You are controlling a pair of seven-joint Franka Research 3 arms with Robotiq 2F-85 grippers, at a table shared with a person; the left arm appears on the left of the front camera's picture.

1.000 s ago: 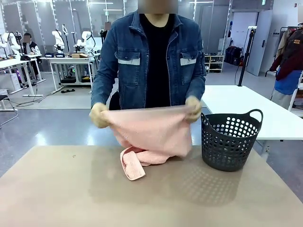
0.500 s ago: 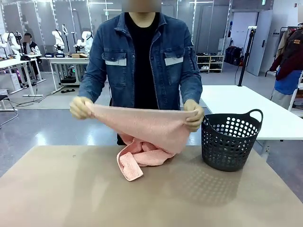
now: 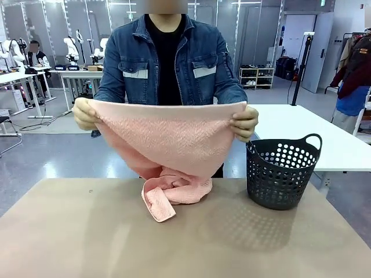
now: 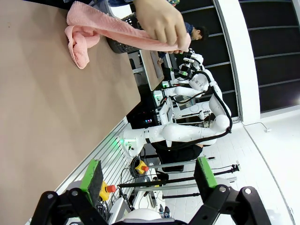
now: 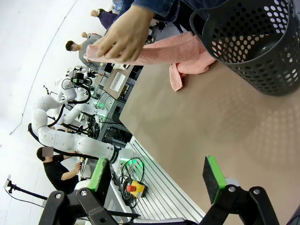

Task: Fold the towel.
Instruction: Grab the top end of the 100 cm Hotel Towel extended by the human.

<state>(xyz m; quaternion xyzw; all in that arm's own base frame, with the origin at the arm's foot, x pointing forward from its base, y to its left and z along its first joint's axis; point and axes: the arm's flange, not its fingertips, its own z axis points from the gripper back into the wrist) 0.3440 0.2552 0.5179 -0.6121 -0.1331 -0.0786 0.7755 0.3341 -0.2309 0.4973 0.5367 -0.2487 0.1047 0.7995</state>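
Observation:
A person at the far side holds the pale pink towel (image 3: 168, 136) stretched between both hands, one hand (image 3: 84, 113) at each top corner. Its lower end (image 3: 165, 197) lies bunched on the brown table (image 3: 174, 243). The towel (image 4: 101, 28) also appears at the top of the left wrist view, and the towel (image 5: 173, 51) at the top of the right wrist view. My left gripper (image 4: 147, 176) is open, well back from the towel, with nothing between its green-padded fingers. Equally far from the cloth, my right gripper (image 5: 157, 176) is open and holds nothing.
A dark perforated basket (image 3: 281, 171) stands on the table to the right of the towel, the same basket (image 5: 253, 42) filling the upper right of the right wrist view. The table's near half is bare. Other tables and people show in the background.
The person has spread the hands apart and raised the towel's top edge from waist to chest height, pulling it taut. The grippers have not moved.

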